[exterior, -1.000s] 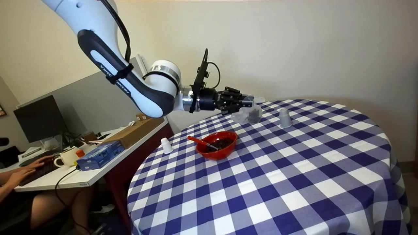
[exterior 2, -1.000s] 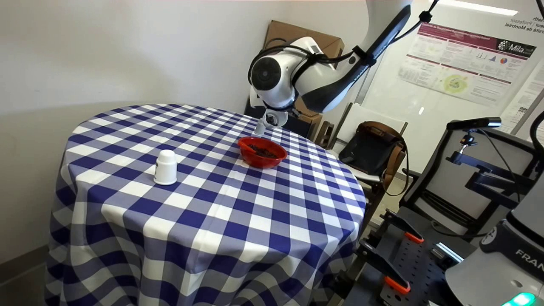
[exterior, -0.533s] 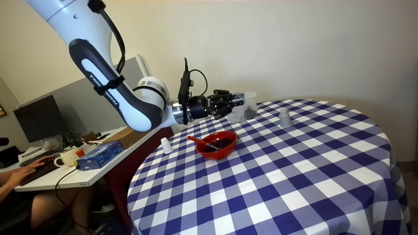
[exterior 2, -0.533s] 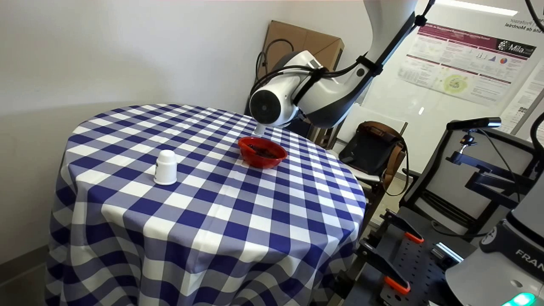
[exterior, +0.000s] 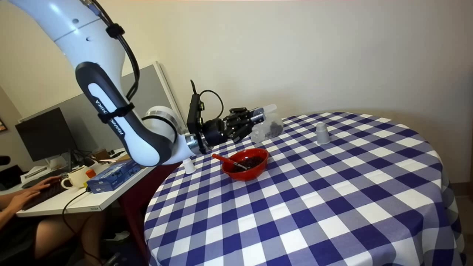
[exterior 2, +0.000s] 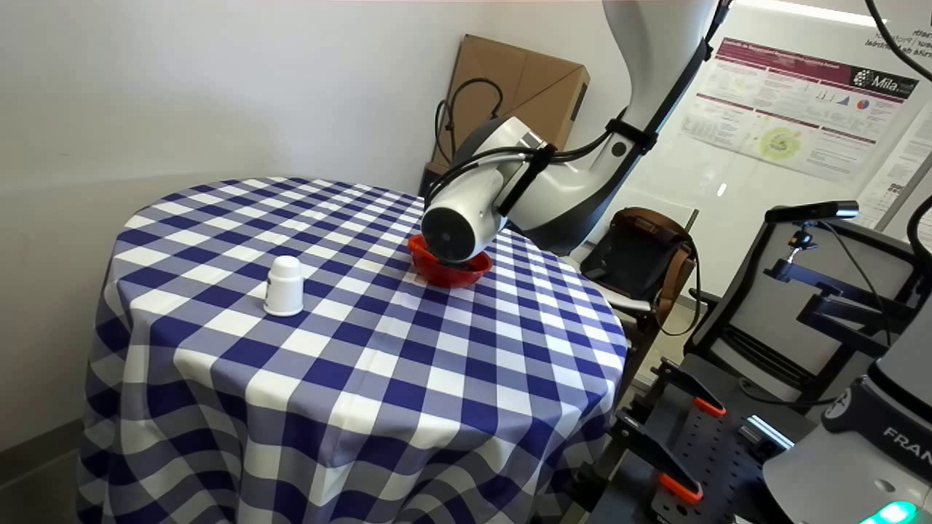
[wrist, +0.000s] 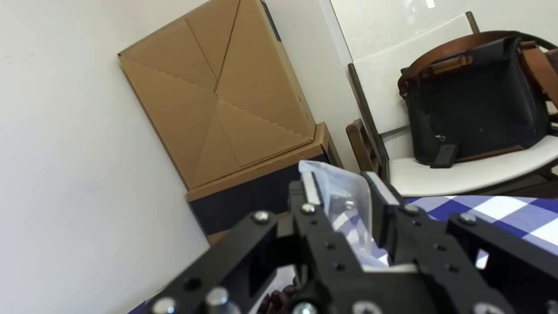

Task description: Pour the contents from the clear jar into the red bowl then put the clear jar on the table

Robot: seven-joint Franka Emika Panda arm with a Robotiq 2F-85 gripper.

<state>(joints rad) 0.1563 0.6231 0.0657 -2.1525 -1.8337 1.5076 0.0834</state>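
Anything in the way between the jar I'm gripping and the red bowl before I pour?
Nothing visible stands between the clear jar, held in the gripper, and the red bowl. In an exterior view, the red-handled utensil overhangs the bowl's rim, but left of the jar.

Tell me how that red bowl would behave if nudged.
The red bowl would probably slide rather than tip, since it sits wide and low on the table. The dark contents inside likely add weight. The red-handled utensil jutting out might shift.

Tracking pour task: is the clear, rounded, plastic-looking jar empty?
Not empty: in an exterior view, the clear jar shows dark contents through its wall. Amount unclear.
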